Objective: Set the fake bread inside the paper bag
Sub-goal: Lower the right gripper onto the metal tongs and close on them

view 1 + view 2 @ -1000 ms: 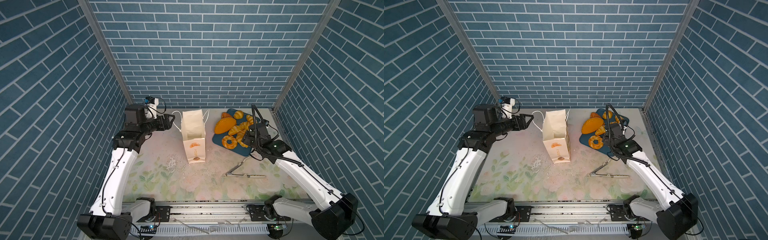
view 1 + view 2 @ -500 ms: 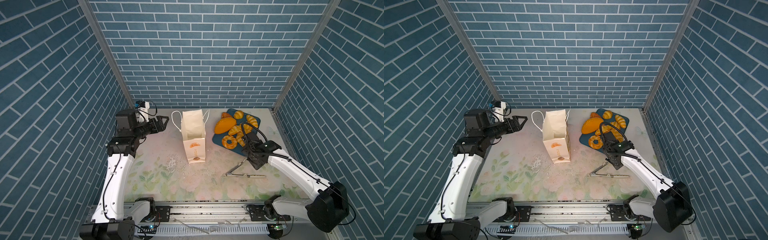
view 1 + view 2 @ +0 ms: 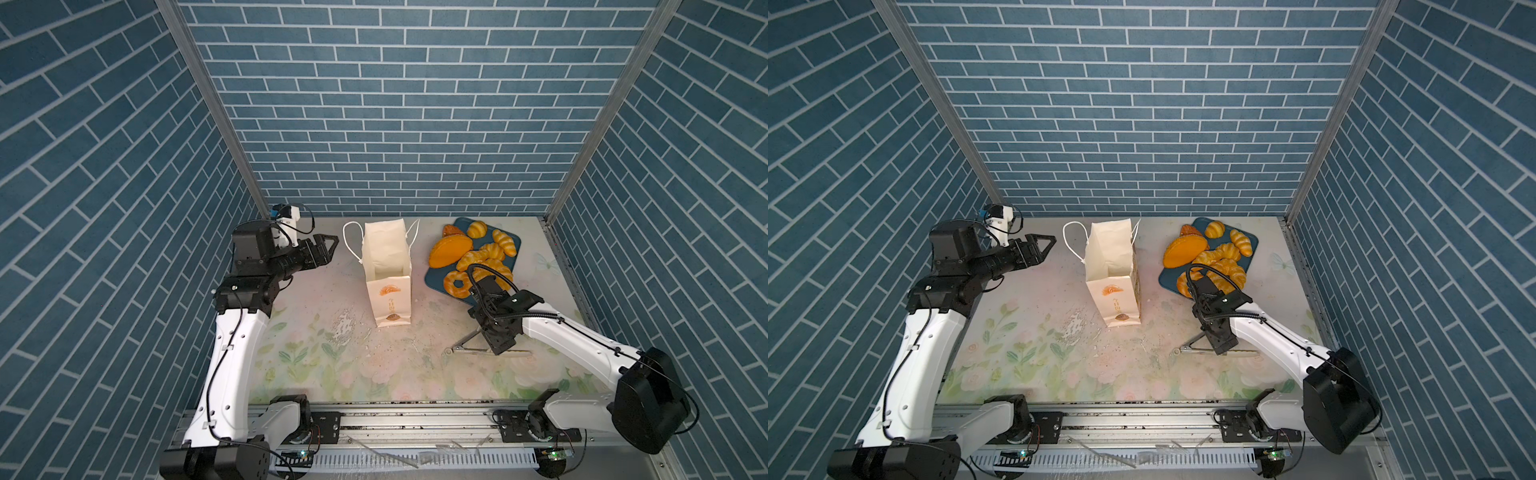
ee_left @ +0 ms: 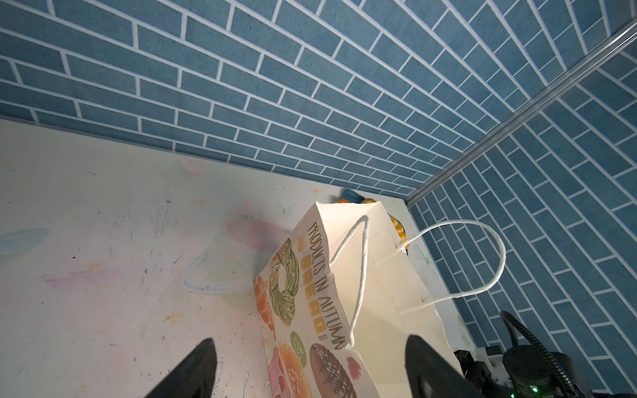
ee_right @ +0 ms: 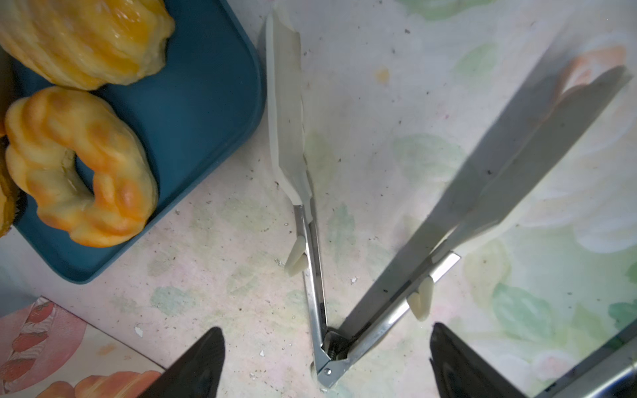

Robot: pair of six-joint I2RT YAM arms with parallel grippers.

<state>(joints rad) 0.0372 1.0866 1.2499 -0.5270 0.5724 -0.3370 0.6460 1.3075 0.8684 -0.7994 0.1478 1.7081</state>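
Your fake bread all sits on the dark blue tray at the back right of the worktop. The big oval loaf lies at the tray's left. Croissants are heaped beside it, and a ring doughnut rests at the near edge. The right wrist view shows that doughnut lying flat just inside the tray's rim.

Left of the tray, and apart from it, the paper bag stands upright with its mouth open. Its white cord handles hang out to either side, and its narrow side with the small orange logo faces you.

On the worktop, just in front of the tray, the metal tongs lie spread in a V.

Your right pincer hangs right over the tongs, pointing down. It is open wide. The hinge end of the tongs lies between its fingertips and neither tip touches it.

Your left pincer is held above the worktop to the left of the bag, aimed at it and clear of the nearer handle. It too is spread wide and grips nothing. In the left wrist view the bag's open top and printed wide face lie between and beyond its fingertips.
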